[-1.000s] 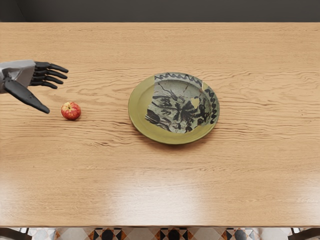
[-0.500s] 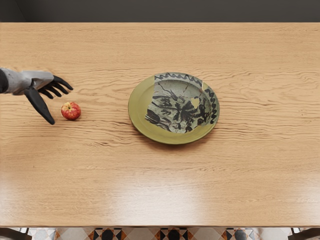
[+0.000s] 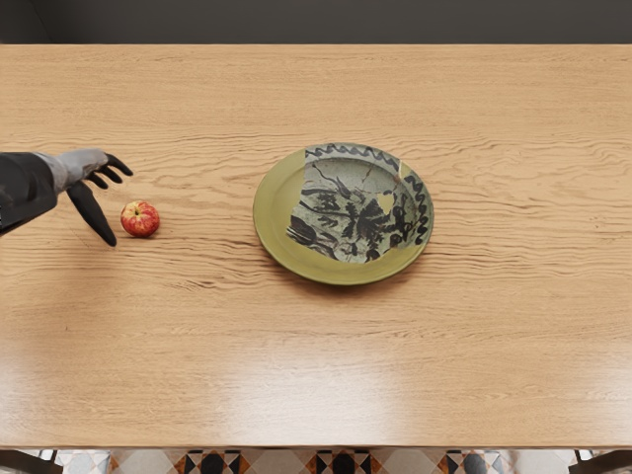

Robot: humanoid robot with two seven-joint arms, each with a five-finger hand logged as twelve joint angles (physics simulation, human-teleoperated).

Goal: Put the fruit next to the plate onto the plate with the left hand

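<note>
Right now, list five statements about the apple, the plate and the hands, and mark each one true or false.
1. The apple lies on the plate. False: it sits on the table, left of the plate and apart from it.
2. The left hand holds nothing, and its fingers are spread. True.
3. The right hand reaches in from the right edge. False: it is not in view.
4. The plate has no fruit on it. True.
5. The apple lies between the left hand and the plate. True.
</note>
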